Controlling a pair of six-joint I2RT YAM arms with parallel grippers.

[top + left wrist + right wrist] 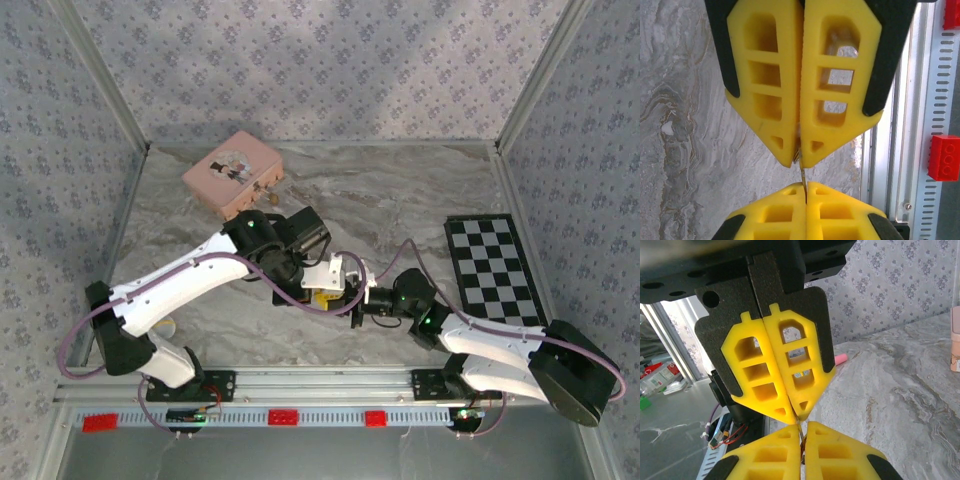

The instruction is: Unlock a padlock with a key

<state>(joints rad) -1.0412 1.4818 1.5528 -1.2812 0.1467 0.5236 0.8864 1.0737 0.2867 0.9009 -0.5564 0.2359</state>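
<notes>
My two grippers meet tip to tip above the middle of the marble table [400,200]. The key [803,175] is a thin metal strip bridging the small gap between them. My left gripper [805,184] is shut on one end. My right gripper [800,162] is shut on the other end, with a bit of silvery metal showing between its pads. In the right wrist view the key [801,436] runs from my right gripper [802,424] into the left gripper [797,415]. A tiny brass-coloured bit [269,198] lies by the pink box; I cannot tell whether it is the padlock.
The pink picture-lidded box [233,171] stands at the back left. A black-and-white checkerboard [495,270] lies at the right. A small pink piece [840,359] lies on the table behind the grippers. Red bricks [945,157] sit on the metal rail at the near edge.
</notes>
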